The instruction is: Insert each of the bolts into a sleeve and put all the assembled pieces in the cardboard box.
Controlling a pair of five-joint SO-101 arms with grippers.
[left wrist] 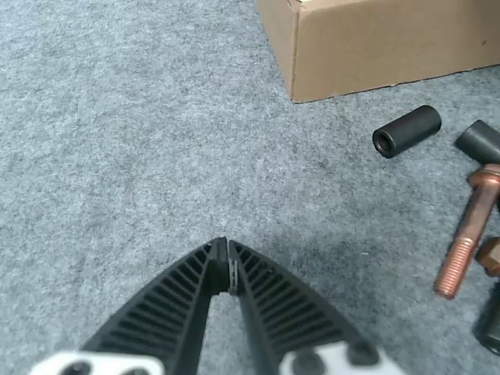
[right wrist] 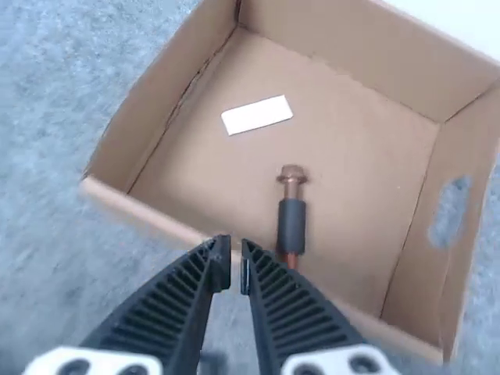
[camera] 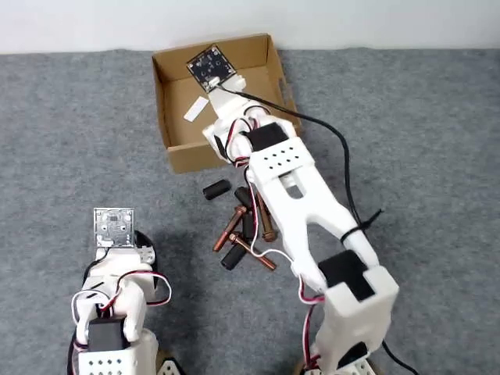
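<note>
The grey-carpeted bench (camera: 437, 156) is seen below the shut, empty left hand (left wrist: 226, 246); the right hand (right wrist: 236, 248) is held shut, empty.

Desk (left wrist: 117, 117): rough grey felt-like cloth.
Cardboard box (right wrist: 351, 148): matt brown card.
Bolt (left wrist: 466, 234): coppery metal.
Sleeve (left wrist: 406, 130): smooth matt black.
My left pincer (left wrist: 227, 244): ribbed black plastic.

Grey carpet (camera: 437, 156) spreads under everything, with a white wall (camera: 78, 23) along its far edge.
</note>
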